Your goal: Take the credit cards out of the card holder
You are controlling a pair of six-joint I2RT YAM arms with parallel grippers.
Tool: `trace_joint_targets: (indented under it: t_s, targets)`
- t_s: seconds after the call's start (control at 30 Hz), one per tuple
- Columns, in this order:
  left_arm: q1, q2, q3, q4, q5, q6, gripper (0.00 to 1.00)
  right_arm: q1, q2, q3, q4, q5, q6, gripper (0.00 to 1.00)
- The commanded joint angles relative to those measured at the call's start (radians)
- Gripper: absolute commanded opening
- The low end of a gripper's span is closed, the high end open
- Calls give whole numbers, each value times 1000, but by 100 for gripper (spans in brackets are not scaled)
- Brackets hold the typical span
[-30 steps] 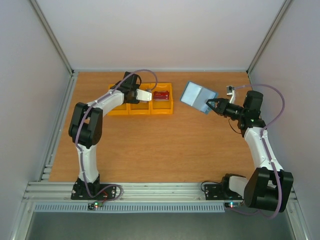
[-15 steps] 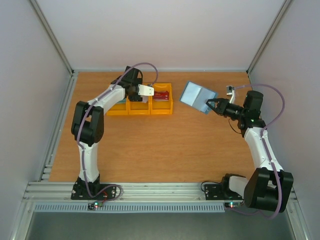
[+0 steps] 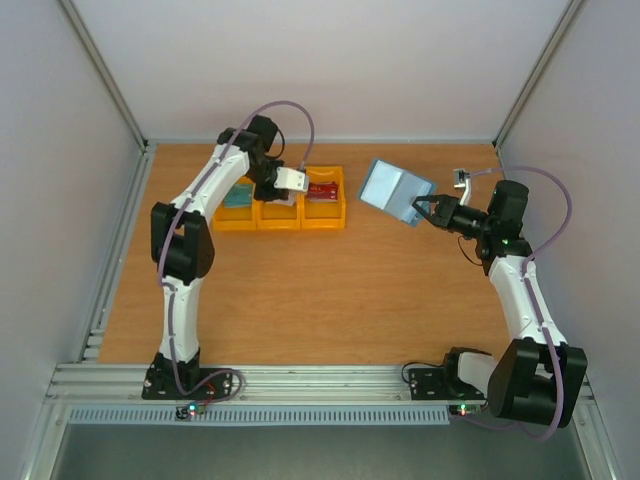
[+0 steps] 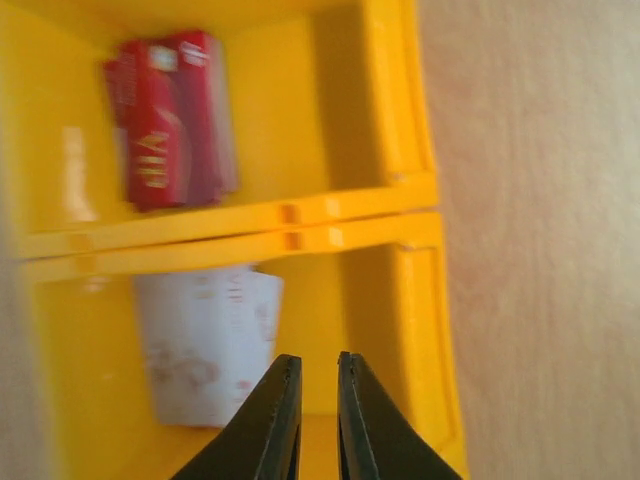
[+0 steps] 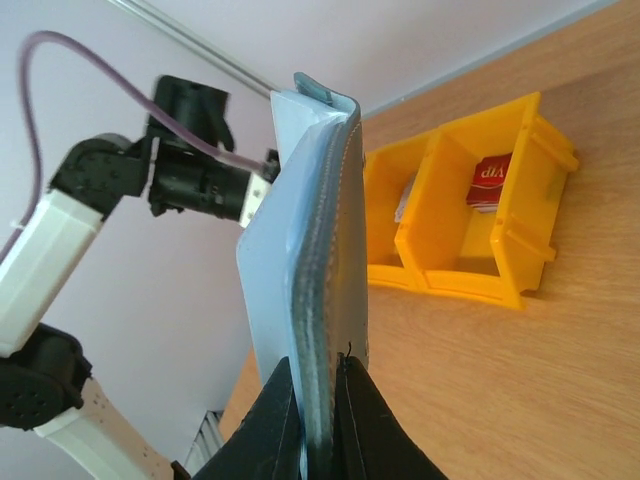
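Note:
My right gripper (image 3: pixel 420 209) (image 5: pixel 318 362) is shut on the edge of the card holder (image 3: pixel 395 192) (image 5: pixel 320 230), a teal-blue wallet held open in the air at the right. My left gripper (image 3: pixel 296 186) (image 4: pixel 318 365) hovers over the middle yellow bin with its jaws almost together and nothing between them. A whitish credit card (image 4: pixel 205 350) (image 5: pixel 405 205) lies in that bin below the fingertips. A red card (image 4: pixel 165 120) (image 3: pixel 322 191) (image 5: pixel 490 178) lies in the right bin, and a teal card (image 3: pixel 238 195) in the left one.
Three joined yellow bins (image 3: pixel 330 221) (image 4: pixel 400 195) stand in a row at the back left of the wooden table (image 3: pixel 330 290). Grey walls close the table in on three sides.
The left arm's forearm has swung toward the back wall, uncovering the teal card in the left bin. Its gripper stays over the middle bin. The right arm and card holder have not moved.

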Motion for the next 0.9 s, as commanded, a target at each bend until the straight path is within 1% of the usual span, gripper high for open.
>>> trace_joint_targets:
  t_s: [0.0, 0.13, 0.37, 0.47, 0.57, 0.67, 0.87]
  targets:
    - [-2, 73, -35, -159, -25, 94, 11, -5, -30, -1, 38, -29, -1, 1]
    - [1, 86, -62, -59, -36, 118, 9, -5, -28, 0, 38, -31, -2, 1]
    - [0, 155, -101, 175, -106, 72, 11, -5, -34, -3, 53, -37, -1, 1]
    - [2, 188, -95, 227, -148, 69, 11, -5, -39, -4, 54, -38, -6, 1]
    - [5, 203, -91, 276, -151, 67, 10, -5, -38, -5, 56, -37, -7, 1]
    - [9, 223, -69, 265, -139, 58, 10, -5, -34, -6, 65, -43, -1, 1]
    - [9, 237, -89, 424, -187, -35, 12, -4, -34, -10, 66, -48, 3, 1]
